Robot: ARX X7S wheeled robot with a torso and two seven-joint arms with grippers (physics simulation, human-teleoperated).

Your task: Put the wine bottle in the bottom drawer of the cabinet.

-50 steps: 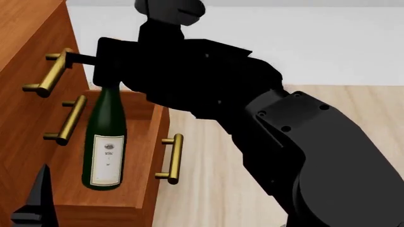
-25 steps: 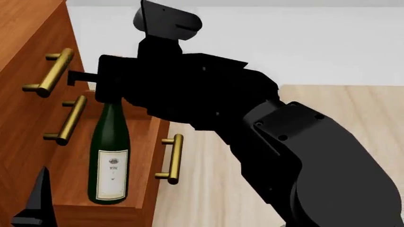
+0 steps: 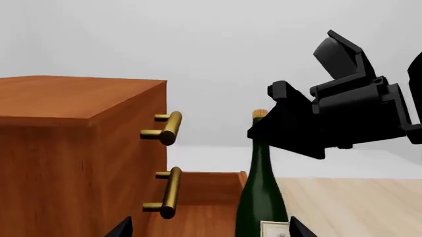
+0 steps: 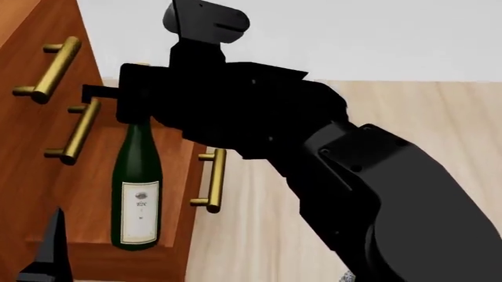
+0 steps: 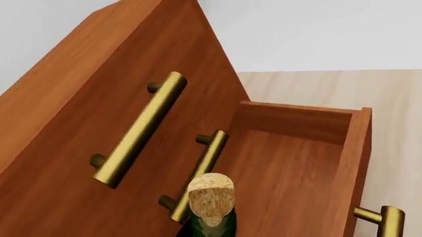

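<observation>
The wine bottle (image 4: 137, 176), dark green with a white label, is held upright above the open bottom drawer (image 4: 187, 200) of the reddish-brown cabinet (image 4: 32, 147). My right gripper (image 4: 133, 111) is shut on the bottle's neck just below the tan cork (image 5: 211, 195). The left wrist view shows the same grip (image 3: 264, 129) on the bottle (image 3: 260, 197). The base does not rest on the drawer floor. My left gripper (image 3: 209, 229) is open beside the drawer, its fingertips wide apart. One left fingertip (image 4: 49, 252) shows in the head view.
The two upper drawer fronts are closed, and their brass handles (image 4: 47, 67) (image 4: 74, 132) stick out beside the bottle. The bottom drawer's own handle (image 4: 211, 179) faces out over the pale wood table (image 4: 439, 117). My right arm (image 4: 353, 176) fills the middle of the head view.
The right gripper has lowered the bottle a little closer to the drawer. The head view has tilted, shifting the cabinet up and left.
</observation>
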